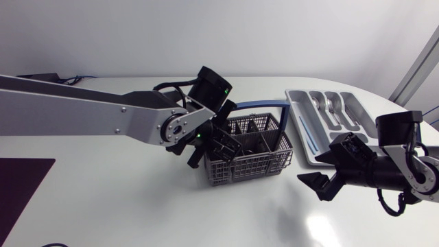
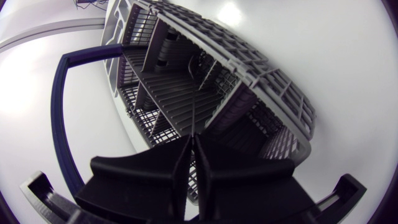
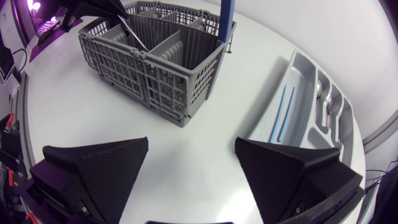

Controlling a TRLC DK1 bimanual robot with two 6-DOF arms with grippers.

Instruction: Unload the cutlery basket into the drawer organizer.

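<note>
Left gripper [image 2: 193, 138] pinches a thin metal stick [image 2: 193, 115] inside the basket [image 1: 257, 165].
The grey plastic grid basket sits mid-table, a smooth grey tray [image 1: 305, 140] at its 2 o'clock. The right gripper [image 3: 191, 146] is wide open at 4 o'clock.

Grey mesh cutlery basket [image 1: 250, 156], blue handle [image 1: 261, 108], upright at centre; thin utensil [image 2: 193, 115] standing inside. Grey drawer organizer [image 1: 302, 132] far right, silver cutlery [image 1: 334, 106] in slots.

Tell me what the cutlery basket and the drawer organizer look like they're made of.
Cutlery basket: likely moulded plastic, matte grey, given its lattice walls; blue handle too.
Drawer organizer: probably plastic, smooth light grey with soft sheen and rounded compartments.
</note>
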